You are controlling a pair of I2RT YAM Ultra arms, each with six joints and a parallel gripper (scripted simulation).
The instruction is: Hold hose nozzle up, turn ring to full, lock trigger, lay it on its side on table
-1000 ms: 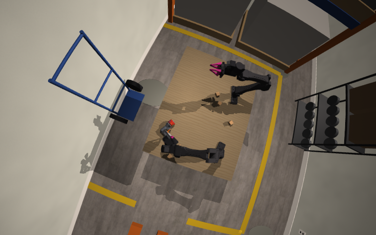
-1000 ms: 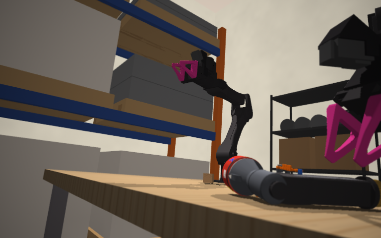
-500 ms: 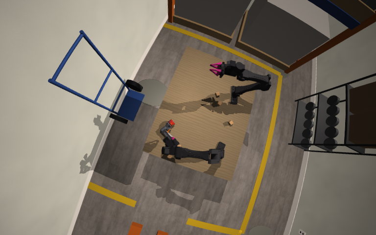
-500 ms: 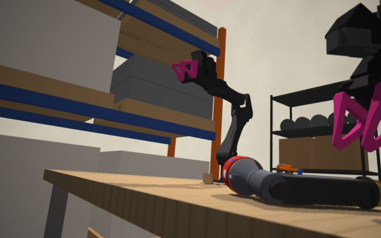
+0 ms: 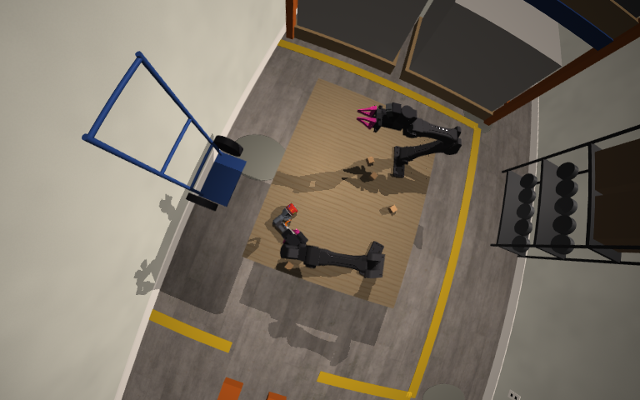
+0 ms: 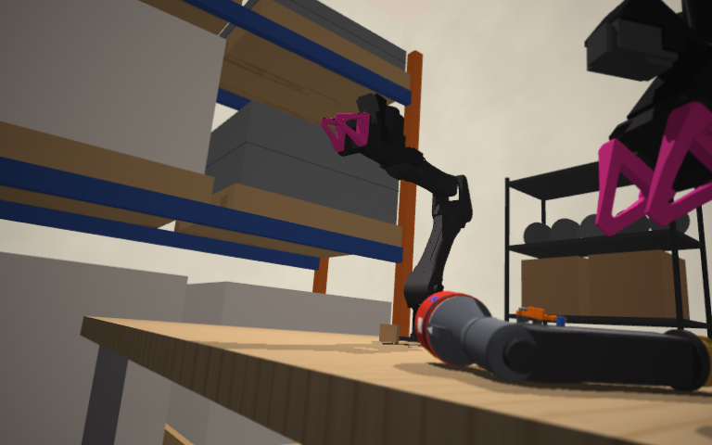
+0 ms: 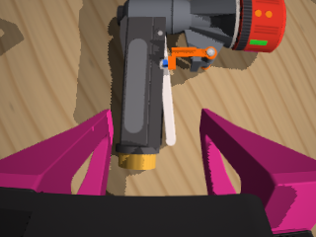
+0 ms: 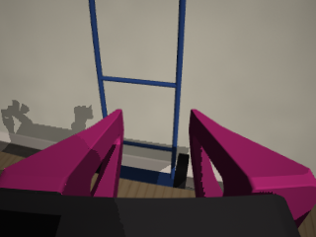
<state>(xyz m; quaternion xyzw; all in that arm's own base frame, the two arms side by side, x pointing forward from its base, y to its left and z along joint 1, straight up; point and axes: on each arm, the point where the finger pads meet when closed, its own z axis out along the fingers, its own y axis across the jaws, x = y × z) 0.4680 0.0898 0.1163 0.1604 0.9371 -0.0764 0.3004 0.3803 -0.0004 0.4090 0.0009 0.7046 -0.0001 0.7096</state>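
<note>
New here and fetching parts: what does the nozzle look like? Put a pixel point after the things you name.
On the wooden table (image 5: 330, 141) (image 6: 235, 356), near an edge, the nozzle (image 5: 282, 219) (image 6: 603, 354) (image 7: 135, 86) lies on its side. It's dark grey with a bright red ring (image 5: 292, 208) (image 6: 425, 324) (image 7: 269, 27); its neighbours are plain wooden blocks.
</note>
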